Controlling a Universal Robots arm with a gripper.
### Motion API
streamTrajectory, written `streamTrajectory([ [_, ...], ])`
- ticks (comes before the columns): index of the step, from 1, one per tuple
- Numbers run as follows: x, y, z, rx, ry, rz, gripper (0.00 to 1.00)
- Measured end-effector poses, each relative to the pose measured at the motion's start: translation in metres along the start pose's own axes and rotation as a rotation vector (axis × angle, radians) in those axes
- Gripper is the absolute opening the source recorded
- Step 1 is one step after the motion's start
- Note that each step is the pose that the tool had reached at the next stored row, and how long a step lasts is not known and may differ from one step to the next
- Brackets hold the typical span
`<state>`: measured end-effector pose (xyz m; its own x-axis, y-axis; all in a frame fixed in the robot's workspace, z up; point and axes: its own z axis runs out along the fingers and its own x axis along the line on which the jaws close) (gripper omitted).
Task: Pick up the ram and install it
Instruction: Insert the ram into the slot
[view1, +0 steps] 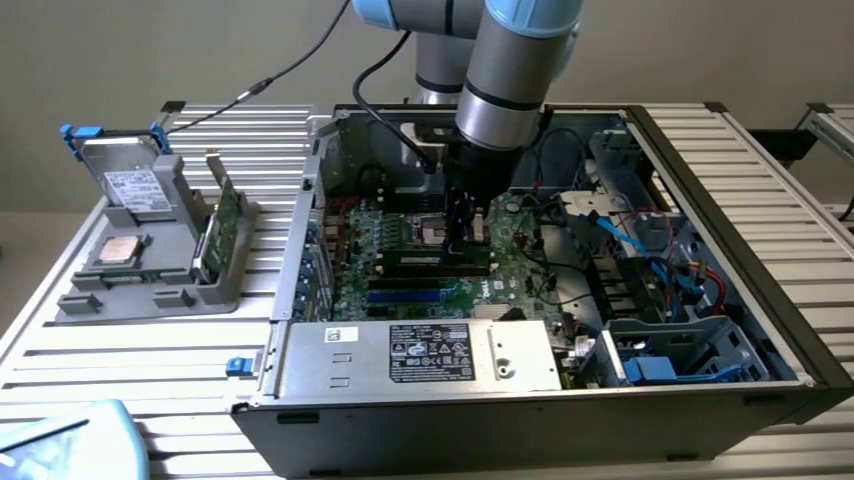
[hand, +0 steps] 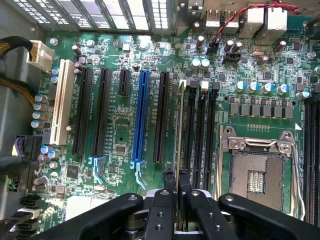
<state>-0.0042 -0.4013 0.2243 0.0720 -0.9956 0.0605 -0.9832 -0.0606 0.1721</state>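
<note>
Tool (hand: 177, 176) tight around the ram (hand: 179, 125), on edge, long axis along memory slots (hand: 200, 135).

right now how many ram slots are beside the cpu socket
4, side by side: the outermost slot under the ram, then three bare slots toward the cpu socket. Others may be hidden.

The end effector (hand: 176, 175) hides one end of the ram (hand: 178, 130).

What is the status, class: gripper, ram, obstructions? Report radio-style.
Gripper shut on the ram. Ram edge-on, down at the memory slots beside the processor socket; seated or not, cannot tell. Nothing across the slots.
</note>
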Motion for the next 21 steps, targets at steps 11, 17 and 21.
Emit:
streamTrajectory([
  [11, -0.0001, 0.0000, 0.0000, 0.0005, 0.0009, -0.006, 0.14],
  [17, 0.0000, -0.0009, 0.0001, 0.0016, 0.0017, -0.009, 0.14],
  [21, 0.0000, -0.0009, 0.0005, 0.0026, 0.0017, -0.009, 0.14],
])
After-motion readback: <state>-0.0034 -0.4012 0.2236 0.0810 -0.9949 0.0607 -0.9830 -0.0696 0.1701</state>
